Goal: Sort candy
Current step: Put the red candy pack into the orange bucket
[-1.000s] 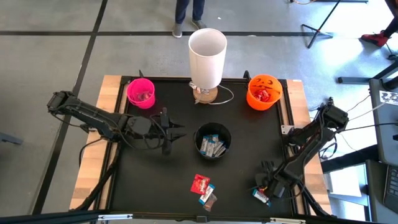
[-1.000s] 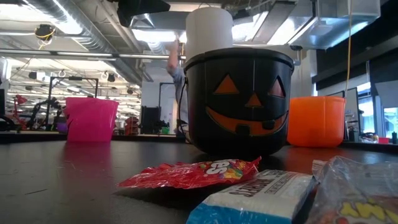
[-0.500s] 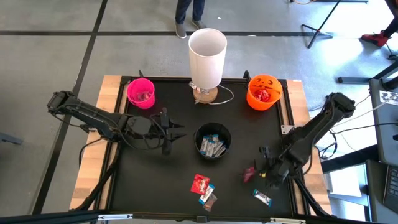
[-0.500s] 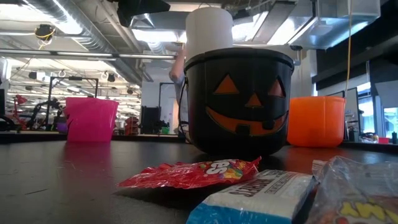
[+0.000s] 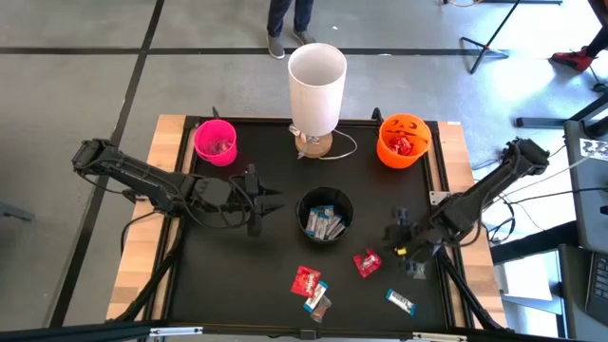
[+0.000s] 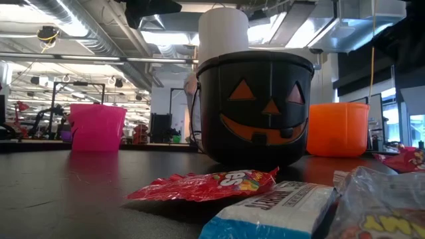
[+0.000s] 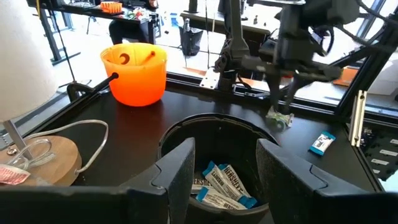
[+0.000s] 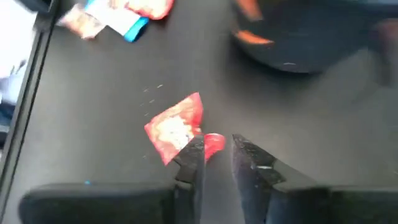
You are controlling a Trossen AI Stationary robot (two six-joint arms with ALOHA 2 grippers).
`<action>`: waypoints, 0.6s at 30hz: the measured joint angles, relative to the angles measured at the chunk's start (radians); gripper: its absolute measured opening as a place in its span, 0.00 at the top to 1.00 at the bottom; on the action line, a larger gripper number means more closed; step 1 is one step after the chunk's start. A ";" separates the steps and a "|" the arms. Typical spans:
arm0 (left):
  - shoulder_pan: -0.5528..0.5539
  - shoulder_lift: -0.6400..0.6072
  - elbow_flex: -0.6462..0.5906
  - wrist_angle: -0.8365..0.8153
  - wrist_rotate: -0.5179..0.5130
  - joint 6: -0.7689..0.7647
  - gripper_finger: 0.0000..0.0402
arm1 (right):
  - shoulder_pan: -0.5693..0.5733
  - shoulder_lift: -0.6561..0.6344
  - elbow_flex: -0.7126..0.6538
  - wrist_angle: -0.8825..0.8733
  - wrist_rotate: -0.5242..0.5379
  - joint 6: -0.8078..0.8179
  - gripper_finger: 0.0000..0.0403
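Observation:
My right gripper [image 5: 385, 253] hangs over the table's right half, open near a red candy packet [image 5: 367, 263], which also shows in the right wrist view [image 8: 176, 127]. A blue-and-white bar [image 5: 401, 302] lies on the table near it. A small pile of candy [image 5: 312, 286] lies near the front edge, with a red packet [image 6: 206, 185] and a blue-white bar [image 6: 279, 211] in it. The black pumpkin bucket [image 5: 326, 215] holds blue-white bars [image 7: 224, 183]. My left gripper [image 5: 270, 200] hovers open just left of that bucket [image 7: 214, 132], holding nothing. My right gripper has the red packet [image 8: 212, 143] just beyond its two open fingers. The fingers slant down from the table's right side. The packet lies beyond the fingertips, on the table.
At the back of the table stand a pink cup [image 5: 215, 141], a white cylinder [image 5: 316, 76] on a wooden base [image 5: 313, 144] and an orange bucket [image 5: 403, 140] with red packets inside. A person's legs show beyond the far edge.
My right gripper has risen from the near right corner and gone toward the far edge and the table's middle. It has tipped less steeply. The red packet lies on the table. The blue-and-white bar stays on the table.

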 joint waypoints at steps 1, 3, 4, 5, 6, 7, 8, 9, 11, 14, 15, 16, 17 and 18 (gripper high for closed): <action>0.000 0.000 0.000 0.000 -0.004 0.000 0.59 | 0.002 0.017 -0.013 0.034 -0.012 -0.014 0.79; 0.000 0.000 0.000 -0.001 -0.008 0.001 0.59 | 0.001 0.054 -0.030 0.077 -0.030 -0.017 0.75; 0.000 0.000 0.000 -0.002 -0.010 0.001 0.59 | 0.001 0.072 -0.037 0.085 -0.029 -0.014 0.72; 0.000 0.000 0.000 -0.003 -0.010 0.001 0.59 | 0.000 0.090 -0.044 0.087 -0.030 -0.009 0.69; 0.000 0.000 0.000 -0.003 -0.010 0.001 0.59 | -0.002 0.107 -0.051 0.089 -0.033 -0.005 0.67; 0.000 0.000 0.000 -0.003 -0.010 0.001 0.59 | -0.011 0.124 -0.056 0.095 -0.042 0.003 0.64; 0.000 0.000 0.000 -0.003 -0.010 0.001 0.59 | -0.022 0.138 -0.060 0.105 -0.052 0.015 0.62; 0.000 0.000 0.000 -0.003 -0.011 0.000 0.59 | -0.034 0.150 -0.065 0.121 -0.059 0.028 0.60; 0.000 0.000 0.000 -0.003 -0.017 0.000 0.59 | -0.067 0.170 -0.076 0.143 -0.071 0.047 0.58; 0.000 0.000 0.000 -0.003 -0.022 -0.001 0.60 | -0.123 0.193 -0.103 0.218 -0.123 0.044 0.57; 0.000 0.000 0.000 -0.002 -0.022 -0.001 0.60 | -0.142 0.197 -0.114 0.240 -0.143 0.042 0.57; 0.000 0.000 0.000 -0.002 -0.022 -0.001 0.60 | -0.159 0.201 -0.126 0.262 -0.168 0.042 0.57; 0.000 0.000 0.000 -0.002 -0.022 -0.003 0.60 | -0.176 0.205 -0.138 0.279 -0.187 0.040 0.57; 0.000 0.000 0.000 -0.002 -0.022 -0.005 0.60 | -0.190 0.206 -0.153 0.288 -0.203 0.039 0.57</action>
